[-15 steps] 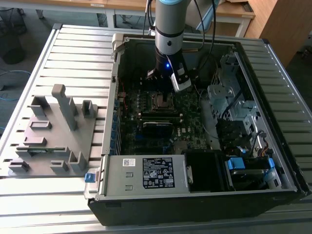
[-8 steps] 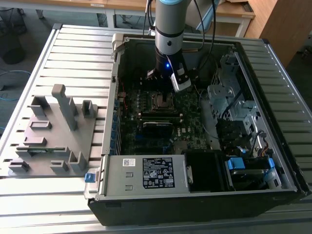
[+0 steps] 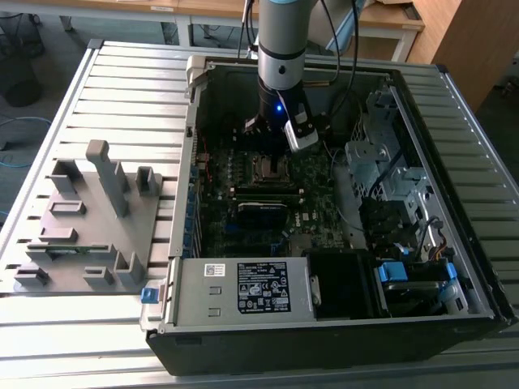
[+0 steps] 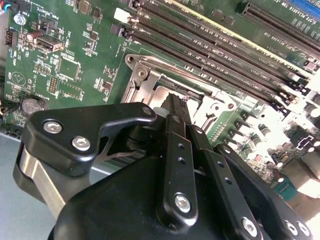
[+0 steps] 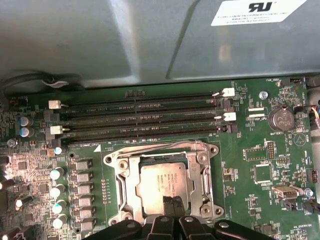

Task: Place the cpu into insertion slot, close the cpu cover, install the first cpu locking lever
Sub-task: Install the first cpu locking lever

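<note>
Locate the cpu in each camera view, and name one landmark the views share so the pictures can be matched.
Exterior view: not distinguishable; the insertion slot lies under the arm.
First wrist view: cpu sits in the slot, the pincer at its edge.
Second wrist view: hidden behind the pincer.
Shared landmark: the slot's silvery frame.

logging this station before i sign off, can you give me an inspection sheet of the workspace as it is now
surface: slatted metal table holding an open computer case.
job's things: cpu lies in the socket; cover lies down around it.
clutter: grey fixture block beside the case.
grippers: gripper fingertips over the cpu's edge, close together.
cables: black cables run along the arm; blue cable on the floor.
surroundings: wooden desks behind.
</note>
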Action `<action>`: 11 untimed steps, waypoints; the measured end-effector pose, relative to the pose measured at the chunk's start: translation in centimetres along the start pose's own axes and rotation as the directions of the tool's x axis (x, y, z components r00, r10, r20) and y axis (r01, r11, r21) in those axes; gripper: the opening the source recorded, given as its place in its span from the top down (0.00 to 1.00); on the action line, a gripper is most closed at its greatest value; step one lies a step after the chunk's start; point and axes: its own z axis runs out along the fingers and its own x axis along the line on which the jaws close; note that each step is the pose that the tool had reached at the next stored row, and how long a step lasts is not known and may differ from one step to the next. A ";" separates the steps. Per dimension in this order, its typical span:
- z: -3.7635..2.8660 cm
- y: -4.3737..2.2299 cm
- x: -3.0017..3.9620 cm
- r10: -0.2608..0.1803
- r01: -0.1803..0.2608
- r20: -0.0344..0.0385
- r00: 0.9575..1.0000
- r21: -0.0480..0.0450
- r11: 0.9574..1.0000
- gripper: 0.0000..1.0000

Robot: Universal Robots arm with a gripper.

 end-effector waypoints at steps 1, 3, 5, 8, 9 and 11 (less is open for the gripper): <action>0.01 0.00 0.01 0.000 0.000 0.000 1.000 -0.001 1.000 0.90; 0.04 0.00 0.03 -0.004 0.004 -0.001 1.000 -0.008 1.000 0.90; 0.06 0.00 0.03 -0.014 0.014 -0.001 1.000 -0.013 1.000 0.90; 0.10 0.00 0.06 -0.025 0.024 -0.001 1.000 -0.015 1.000 0.90; 0.11 0.00 0.13 -0.027 0.027 -0.001 1.000 -0.015 1.000 0.90; 0.17 0.03 0.34 -0.031 0.031 -0.001 1.000 -0.015 0.999 0.90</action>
